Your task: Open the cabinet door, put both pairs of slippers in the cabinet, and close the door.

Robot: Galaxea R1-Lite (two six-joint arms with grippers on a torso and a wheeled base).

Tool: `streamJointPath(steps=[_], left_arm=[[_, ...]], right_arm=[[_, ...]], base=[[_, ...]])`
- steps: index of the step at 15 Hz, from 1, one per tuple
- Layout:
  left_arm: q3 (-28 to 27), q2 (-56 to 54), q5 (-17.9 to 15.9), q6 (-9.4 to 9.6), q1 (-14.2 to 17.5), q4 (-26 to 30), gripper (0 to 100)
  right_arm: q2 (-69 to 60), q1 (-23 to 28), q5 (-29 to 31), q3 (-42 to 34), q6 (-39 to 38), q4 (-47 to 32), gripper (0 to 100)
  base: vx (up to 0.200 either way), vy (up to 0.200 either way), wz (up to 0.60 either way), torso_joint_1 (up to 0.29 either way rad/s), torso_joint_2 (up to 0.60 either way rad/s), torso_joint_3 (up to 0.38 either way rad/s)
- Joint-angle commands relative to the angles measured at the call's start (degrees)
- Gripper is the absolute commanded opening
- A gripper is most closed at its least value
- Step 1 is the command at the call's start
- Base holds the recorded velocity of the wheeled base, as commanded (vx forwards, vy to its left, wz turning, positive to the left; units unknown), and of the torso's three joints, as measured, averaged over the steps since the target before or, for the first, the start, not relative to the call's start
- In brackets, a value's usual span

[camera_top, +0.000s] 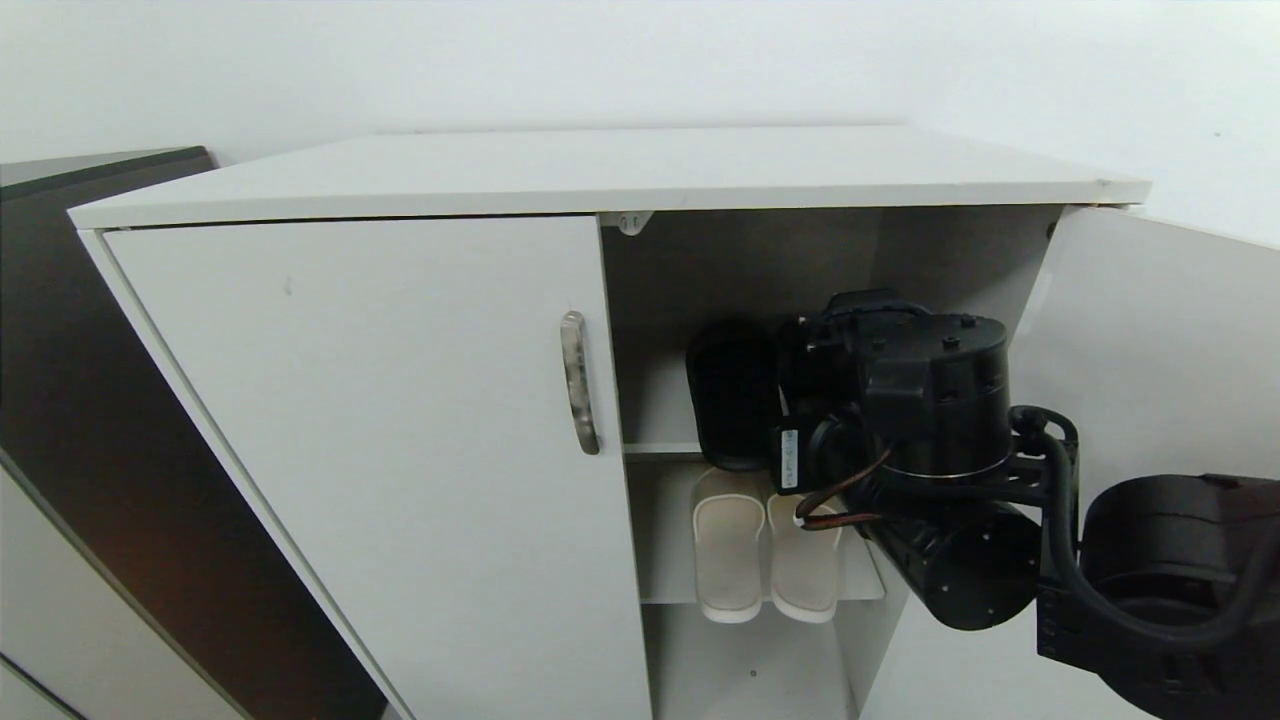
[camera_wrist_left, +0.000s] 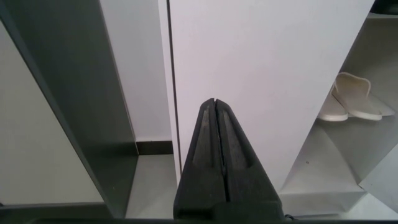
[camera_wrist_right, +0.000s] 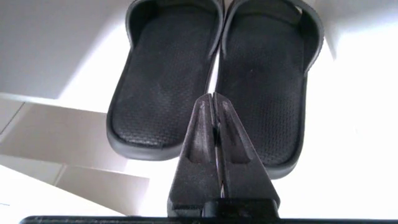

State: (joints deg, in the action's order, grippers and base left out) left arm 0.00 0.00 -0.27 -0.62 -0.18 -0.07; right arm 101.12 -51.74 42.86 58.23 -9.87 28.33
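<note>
Black slippers (camera_wrist_right: pixel 163 81) lie on the upper shelf, their long axes pointing away from the right claw (camera_wrist_right: pixel 213 98), which is pressed together at their gap. White slippers (camera_top: pixel 765 555) sit below. The open door (camera_top: pixel 1160 340), at frame right, is nearest the right arm. The left claw (camera_wrist_left: pixel 214 102) is likewise together.

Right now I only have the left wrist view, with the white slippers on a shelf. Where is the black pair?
Observer: The black slippers are side by side at the upper shelf, above the white slippers.
Operator: Where is the right gripper?
Observer: The right gripper is shut, with its tip over the gap between the black two.
Operator: And the right door?
Observer: The right door stands wide open.
</note>
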Motion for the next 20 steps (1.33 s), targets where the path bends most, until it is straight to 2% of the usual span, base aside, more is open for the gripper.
streamJointPath(steps=[1,8,20], left_arm=[[0.00,0.00,0.00,0.01,0.01,-0.01,0],[0.00,0.00,0.00,0.09,0.01,-0.01,0],[0.00,0.09,0.00,-0.08,0.01,-0.01,0]], right_arm=[[-0.05,-0.21,0.03,-0.23,0.12,0.06,0],[0.39,-0.03,0.03,-0.93,0.12,0.06,0],[0.92,0.23,0.29,-2.51,0.21,1.38,0]], base=[[0.000,0.000,0.00,0.000,0.00,0.000],[0.000,0.000,0.00,0.000,0.00,0.000],[-0.200,0.000,0.00,0.004,0.00,0.004]])
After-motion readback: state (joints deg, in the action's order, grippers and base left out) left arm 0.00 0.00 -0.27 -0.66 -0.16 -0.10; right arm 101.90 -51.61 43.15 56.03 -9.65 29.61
